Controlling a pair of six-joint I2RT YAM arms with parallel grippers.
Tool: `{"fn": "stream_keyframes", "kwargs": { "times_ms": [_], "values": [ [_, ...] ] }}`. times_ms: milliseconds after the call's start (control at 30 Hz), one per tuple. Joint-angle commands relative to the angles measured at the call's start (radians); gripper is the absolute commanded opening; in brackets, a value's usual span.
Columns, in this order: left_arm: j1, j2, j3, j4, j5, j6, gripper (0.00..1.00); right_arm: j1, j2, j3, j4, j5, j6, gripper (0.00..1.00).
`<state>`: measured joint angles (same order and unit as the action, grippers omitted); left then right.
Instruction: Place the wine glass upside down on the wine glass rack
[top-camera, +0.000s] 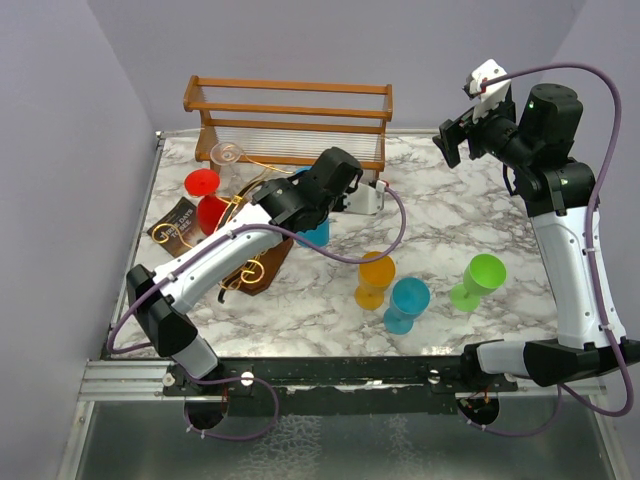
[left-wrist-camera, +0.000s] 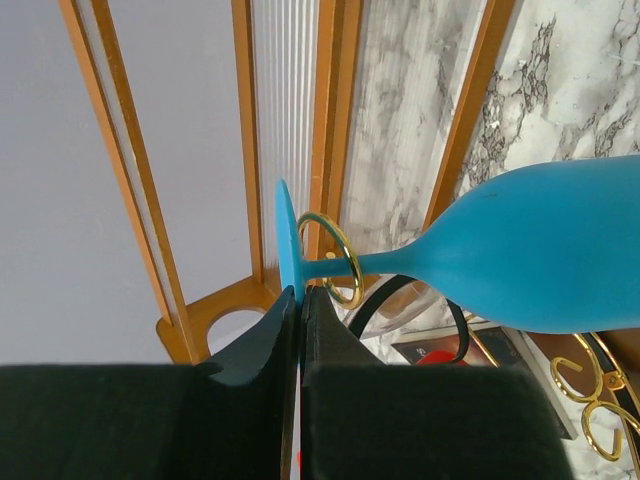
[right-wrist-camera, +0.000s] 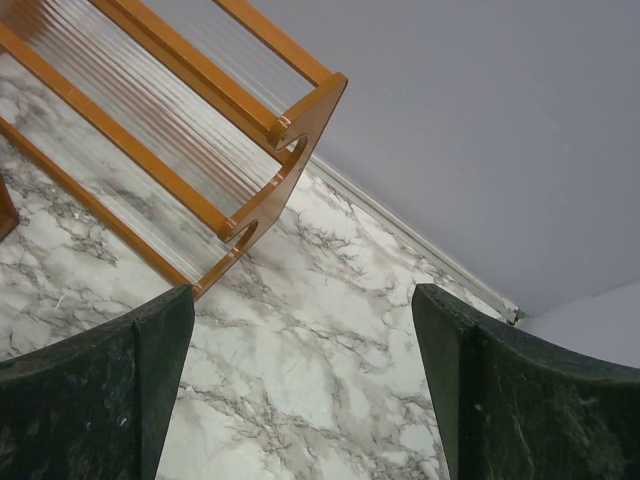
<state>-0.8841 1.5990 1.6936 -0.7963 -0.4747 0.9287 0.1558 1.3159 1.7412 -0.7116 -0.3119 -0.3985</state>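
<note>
Your blue wine glass (left-wrist-camera: 540, 260) lies sideways, its foot clamped edge-on in the left gripper (left-wrist-camera: 300, 308). Just beyond the fingertips, its stem passes through a gold loop of the wine glass rack (left-wrist-camera: 335, 258). The bowl is cut off at the frame edge. The right gripper (right-wrist-camera: 303, 300) hangs spread wide, with the wooden slatted frame (right-wrist-camera: 200, 120) ahead of it.

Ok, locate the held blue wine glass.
Left wrist view, table's left: the wine glass lies sideways, foot pinched in the left end effector, stem through a gold loop of the wine glass rack.
</note>
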Motion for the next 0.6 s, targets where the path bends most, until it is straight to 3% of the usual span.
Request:
{"fn": "stream_keyframes", "kwargs": {
  "times_ms": [0, 567],
  "values": [
    [-0.010, -0.051, -0.001, -0.016, 0.024, -0.018, 0.01, -0.002, -0.013, -0.006, -0.010, -0.007, -0.007, 0.89],
    [-0.006, -0.058, -0.080, -0.034, -0.035, -0.011, 0.04, -0.002, -0.012, -0.016, -0.012, -0.003, -0.016, 0.90]
  ]
}}
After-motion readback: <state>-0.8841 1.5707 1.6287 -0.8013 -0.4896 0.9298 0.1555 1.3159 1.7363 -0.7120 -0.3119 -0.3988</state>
